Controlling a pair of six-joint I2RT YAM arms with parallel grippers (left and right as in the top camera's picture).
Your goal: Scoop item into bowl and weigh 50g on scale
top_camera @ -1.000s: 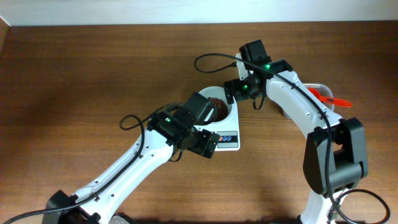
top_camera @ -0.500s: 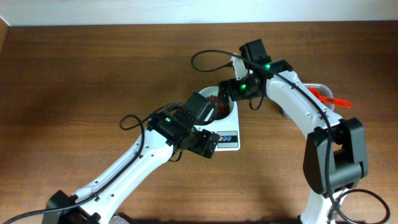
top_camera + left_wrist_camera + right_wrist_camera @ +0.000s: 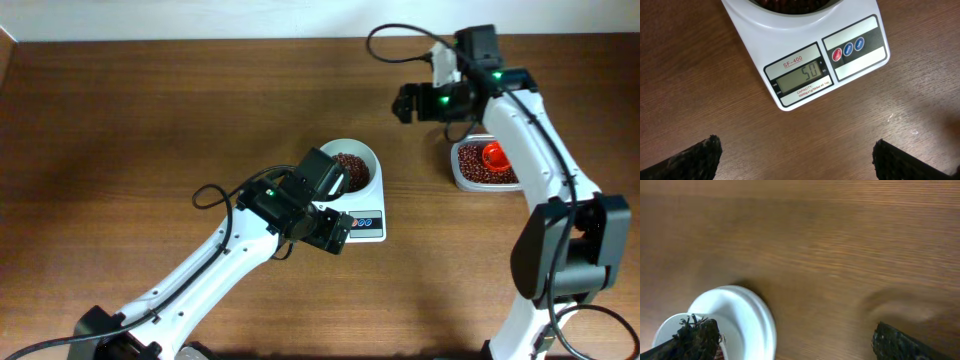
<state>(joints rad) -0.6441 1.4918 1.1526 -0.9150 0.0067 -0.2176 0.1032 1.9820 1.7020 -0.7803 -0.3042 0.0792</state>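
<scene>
The left arm [image 3: 232, 248] stays over the scale [image 3: 805, 75], jaws wide apart and empty. The scale sits mid-bench, reads 50 and carries the bowl [image 3: 366, 158] of beans [image 3: 350, 164]. The right arm [image 3: 522, 122] has swung from the bowl toward the bench's far right, jaws wide and empty, uncovering the container [image 3: 462, 178].

scale [image 3: 754, 44] cut off at top edge

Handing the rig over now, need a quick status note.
Left gripper: open, empty, over the scale front.
Right gripper: open, empty, over bare table beside the bowl.
Bowl sits on scale, holding beans; display reads 50.
Scoop lies in the container among spare beans.
Done: target weight apparently reached. Left: probably only backing both grippers off.
</scene>
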